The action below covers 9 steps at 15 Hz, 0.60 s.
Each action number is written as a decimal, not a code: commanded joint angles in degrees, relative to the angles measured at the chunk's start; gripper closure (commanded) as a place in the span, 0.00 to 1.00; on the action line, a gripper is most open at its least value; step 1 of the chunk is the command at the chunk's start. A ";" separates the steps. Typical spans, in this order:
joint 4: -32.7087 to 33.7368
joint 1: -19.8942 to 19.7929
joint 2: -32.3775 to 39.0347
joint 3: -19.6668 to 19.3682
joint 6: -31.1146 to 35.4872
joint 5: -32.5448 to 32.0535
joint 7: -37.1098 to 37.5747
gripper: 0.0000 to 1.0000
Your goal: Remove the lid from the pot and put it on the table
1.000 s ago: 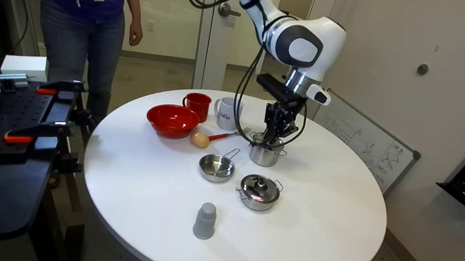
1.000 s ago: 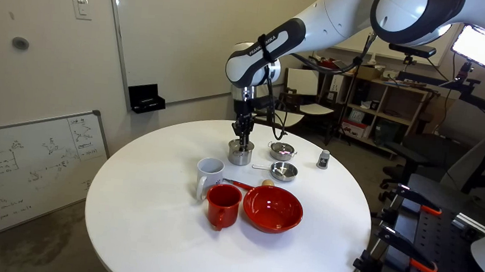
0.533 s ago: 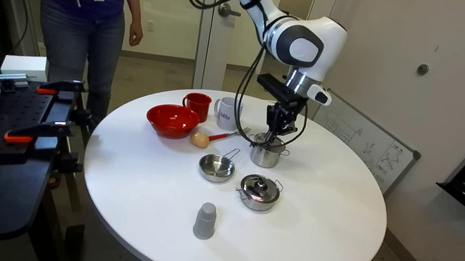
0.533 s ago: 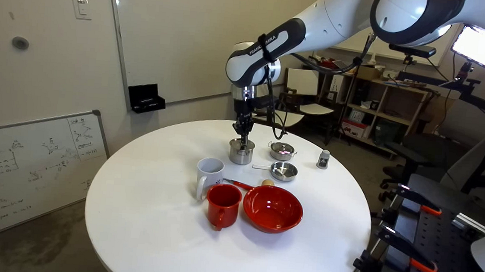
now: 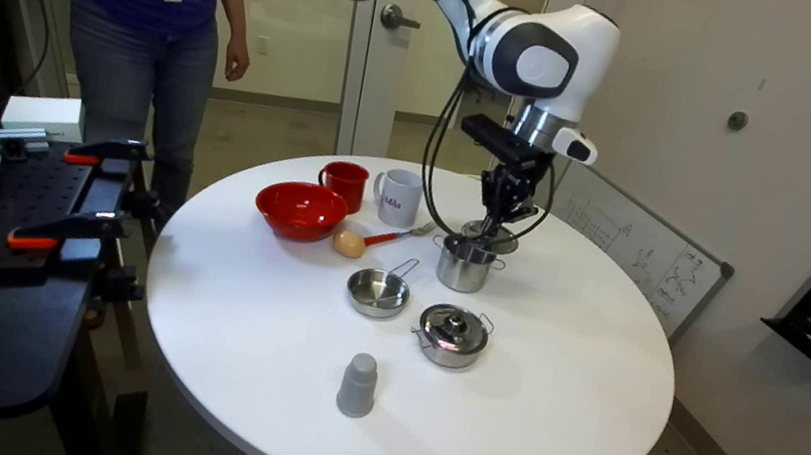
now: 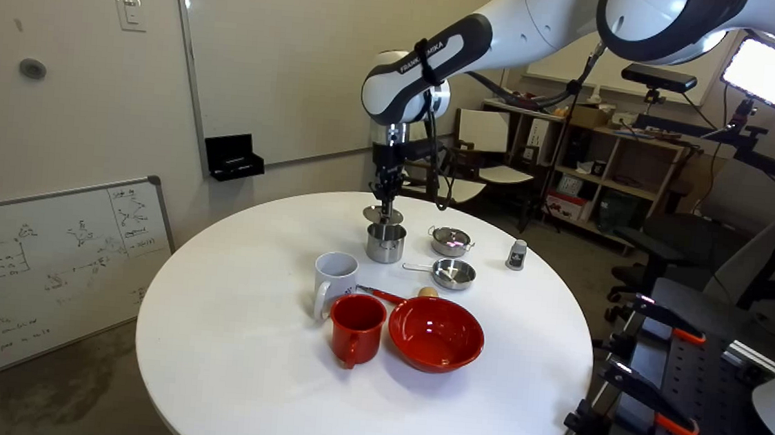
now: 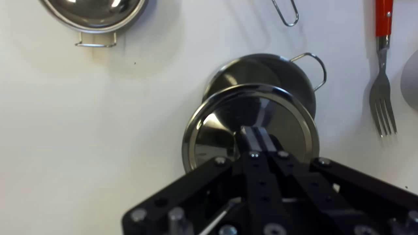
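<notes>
The small steel pot [image 5: 462, 272] stands on the white round table [image 5: 547, 419]. It also shows in an exterior view [image 6: 385, 248] and, partly covered by the lid, in the wrist view [image 7: 261, 68]. My gripper [image 7: 256, 130] is shut on the knob of the silvery lid [image 7: 212, 130]; the knob itself is hidden by the fingers. In an exterior view the lid [image 6: 393, 216] hangs roughly level a little above the pot's open rim. In an exterior view the lid [image 5: 507, 240] is shifted to the pot's far side, partly behind the gripper [image 5: 489, 230].
A wider, flatter lidded steel dish [image 5: 454, 329] and a small steel pan [image 5: 377, 293] stand near the pot. A red-handled fork [image 5: 391, 237], a white mug [image 5: 399, 197], a red mug [image 5: 343, 185] and a red bowl [image 5: 301, 211] are close by. A grey shaker [image 5: 358, 386] stands apart.
The gripper rises and shifts toward the pot's far side, lifting the lid off. Half a second ago the lid was still on the pot. The pot has stayed in place.
</notes>
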 commanded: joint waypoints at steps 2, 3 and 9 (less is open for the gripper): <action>-9.22 0.02 -10.16 -1.65 0.49 -0.96 3.76 1.00; -10.82 -0.16 -11.80 -1.82 0.29 -0.73 4.51 1.00; -26.63 -2.35 -20.48 -2.11 2.88 3.40 13.02 1.00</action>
